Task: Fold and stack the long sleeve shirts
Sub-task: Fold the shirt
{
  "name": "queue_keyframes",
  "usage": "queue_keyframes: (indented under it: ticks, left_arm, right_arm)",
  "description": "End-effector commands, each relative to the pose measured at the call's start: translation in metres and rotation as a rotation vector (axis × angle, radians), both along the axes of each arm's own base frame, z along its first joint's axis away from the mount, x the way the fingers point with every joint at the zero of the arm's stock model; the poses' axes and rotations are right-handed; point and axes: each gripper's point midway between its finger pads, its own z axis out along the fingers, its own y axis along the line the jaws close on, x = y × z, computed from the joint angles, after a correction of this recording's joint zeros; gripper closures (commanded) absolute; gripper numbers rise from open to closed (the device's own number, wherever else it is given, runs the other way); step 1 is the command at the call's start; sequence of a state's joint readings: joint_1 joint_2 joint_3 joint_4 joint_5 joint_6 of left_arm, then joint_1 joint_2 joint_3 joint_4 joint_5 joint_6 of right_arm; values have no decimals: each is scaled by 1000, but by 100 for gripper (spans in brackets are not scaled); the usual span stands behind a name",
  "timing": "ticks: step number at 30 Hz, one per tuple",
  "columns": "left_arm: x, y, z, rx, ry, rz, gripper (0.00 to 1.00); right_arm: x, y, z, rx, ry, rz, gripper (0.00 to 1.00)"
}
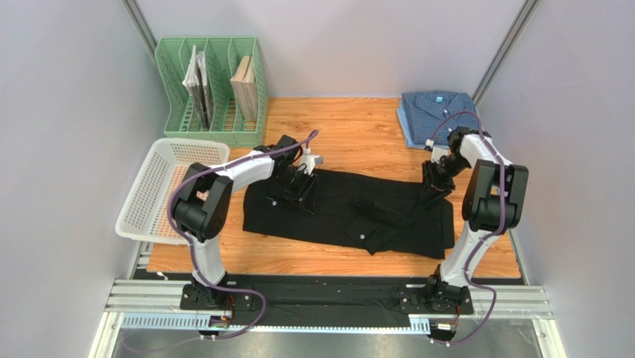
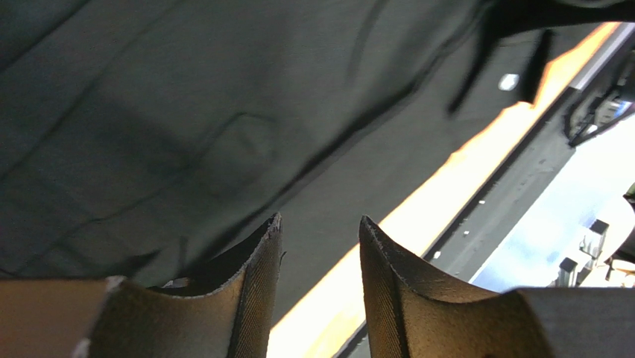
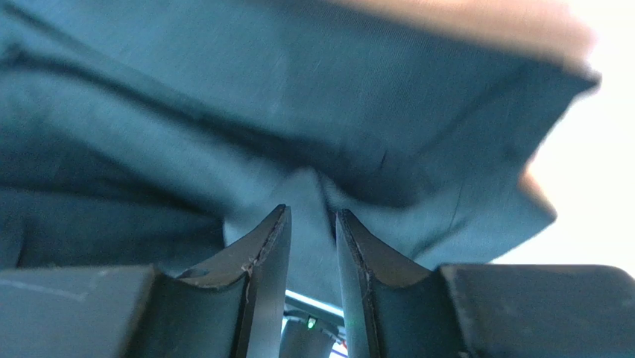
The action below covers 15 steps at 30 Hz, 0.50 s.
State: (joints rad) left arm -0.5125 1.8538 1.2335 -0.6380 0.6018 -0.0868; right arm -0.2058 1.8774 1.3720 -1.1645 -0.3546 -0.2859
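The black long sleeve shirt [image 1: 350,212] lies in a long, partly folded band across the middle of the wooden table [image 1: 350,130]. My left gripper [image 1: 302,186] hovers over its left part. In the left wrist view this gripper [image 2: 320,218] stands open, nothing between its fingers, the black shirt [image 2: 186,112] beyond. My right gripper [image 1: 432,186] sits at the shirt's bunched far right end. In the right wrist view it [image 3: 311,211] stands narrowly open, nothing held between the tips, the black shirt [image 3: 223,112] beyond. The blue checked shirt [image 1: 432,115] lies folded at the back right.
A white mesh basket [image 1: 171,143] overhangs the table's left edge. A green file rack [image 1: 212,130] holding books stands at the back left. Grey walls close in on both sides. The arm bases and rail run along the near edge.
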Motion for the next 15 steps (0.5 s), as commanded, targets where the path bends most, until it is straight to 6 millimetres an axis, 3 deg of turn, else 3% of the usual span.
queue_keyframes:
  ticks: [1, 5, 8, 9, 10, 11, 13, 14, 15]
  left_arm:
    - [22, 10, -7, 6, -2, 4, 52]
    - [40, 23, -25, 27, 38, 49, 53]
    - [61, 29, -16, 6, -6, 77, 53]
    - [63, 28, -10, -12, -25, 71, 53]
    - [63, 23, 1, -54, -50, 60, 52]
    - [62, 19, 28, -114, -126, 28, 50]
    - [48, 14, 50, -215, -201, 1, 47]
    - [42, 14, 86, -270, -310, -4, 41]
    - [35, 17, 89, -290, -362, -7, 34]
  right_arm:
    - [37, -7, -22, -18, -45, -10, 67]
    - [63, -22, -24, -79, -79, -7, 68]
    - [75, -23, -17, -80, -106, -9, 68]
    - [85, -25, -4, -84, -148, 6, 68]
    - [82, -23, 4, -75, -145, 21, 68]
    - [83, -20, 23, -58, -188, 44, 68]
    - [76, -15, 52, -37, -249, 121, 66]
    - [72, -9, 81, -20, -331, 147, 64]
    - [63, 0, 95, -3, -358, 181, 59]
